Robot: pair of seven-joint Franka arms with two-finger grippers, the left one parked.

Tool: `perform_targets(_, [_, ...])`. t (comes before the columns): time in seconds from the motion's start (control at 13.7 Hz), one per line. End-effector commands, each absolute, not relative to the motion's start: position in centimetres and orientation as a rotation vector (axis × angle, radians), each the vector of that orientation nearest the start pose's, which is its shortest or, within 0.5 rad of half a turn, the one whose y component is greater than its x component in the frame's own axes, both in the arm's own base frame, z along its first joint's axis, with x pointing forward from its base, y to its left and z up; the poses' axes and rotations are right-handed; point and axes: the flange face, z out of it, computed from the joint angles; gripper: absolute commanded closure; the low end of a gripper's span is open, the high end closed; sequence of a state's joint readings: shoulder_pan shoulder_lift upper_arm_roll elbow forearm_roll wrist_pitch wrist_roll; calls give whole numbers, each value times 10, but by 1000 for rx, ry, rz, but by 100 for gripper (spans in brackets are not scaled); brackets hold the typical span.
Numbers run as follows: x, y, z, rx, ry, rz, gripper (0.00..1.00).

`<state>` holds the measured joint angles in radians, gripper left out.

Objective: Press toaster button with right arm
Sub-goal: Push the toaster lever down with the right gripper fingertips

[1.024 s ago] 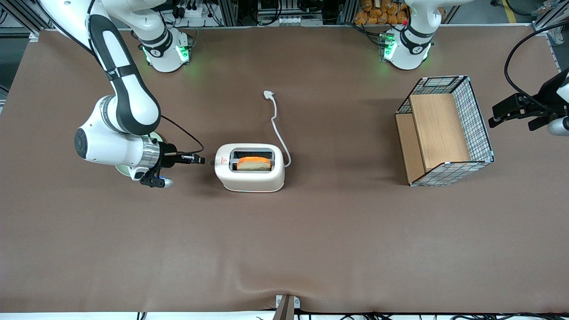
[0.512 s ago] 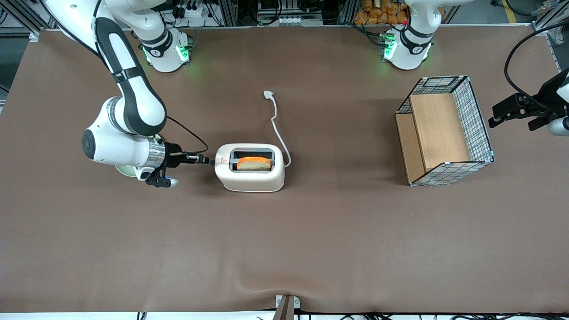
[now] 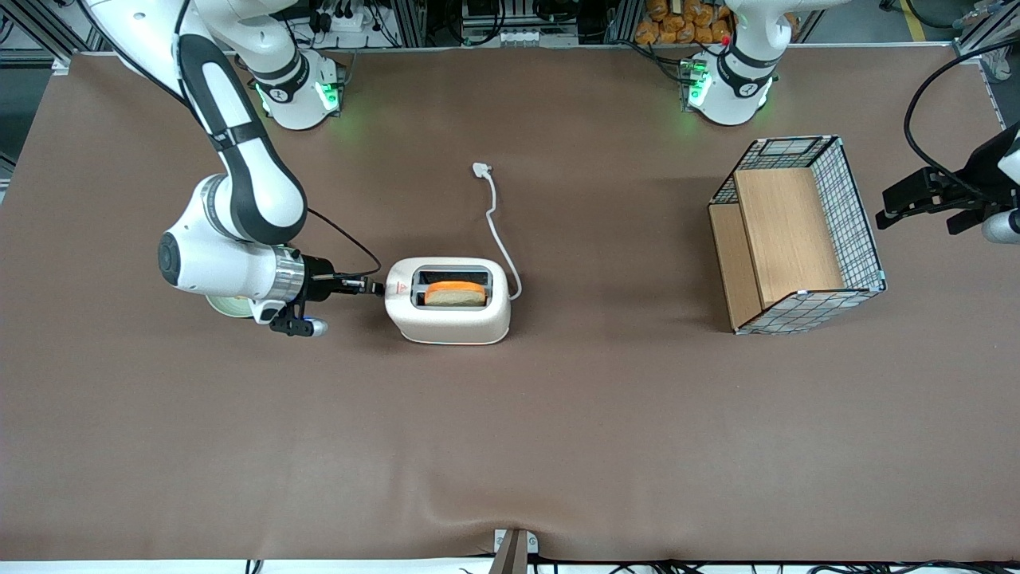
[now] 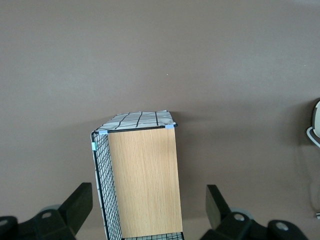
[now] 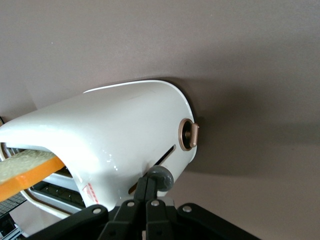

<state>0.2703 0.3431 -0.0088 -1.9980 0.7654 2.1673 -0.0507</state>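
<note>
Fingers first: from the front view, my gripper (image 3: 373,286) points steeply down at the narrow end of the toaster (image 3: 448,301), its tips right up against that end, though this view does not let me tell whether they touch it. My right arm (image 3: 239,187) bends down from its base and ends in the silver wrist ring just back from the fingers, with a pale round object partly hidden under the wrist. A slice of bread with an orange layer (image 3: 455,293) stands in the slot nearer the front camera, past my fingertips along the toaster's top, and the red warning triangle (image 3: 402,285) sits on the top just ahead of the tips. The white cord (image 3: 500,231) runs from the end of the toaster away from my fingers to its plug, farther from the front camera. Toward the parked arm's end of the table, well apart from my fingers, a wire basket with wooden panels (image 3: 797,235) lies on its side. In the left wrist view that basket (image 4: 139,175) fills the middle, on the brown table (image 4: 160,55). In the right wrist view my fingers (image 5: 143,195) are pressed together with nothing between them, and their tips meet the toaster button (image 5: 159,178), a grey knob at the foot of the lever slot in the toaster's end, with a round copper dial (image 5: 189,134) just beside it.
</note>
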Motion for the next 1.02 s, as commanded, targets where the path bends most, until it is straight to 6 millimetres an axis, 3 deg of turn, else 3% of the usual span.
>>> perform_targets(0.0, [565,183,276,-2536,230,266,100])
perform_targets(0.44, [566,181,268,-2547,223,249,100])
perform_targets(0.95, [567,173,244,-2563,178,243,100])
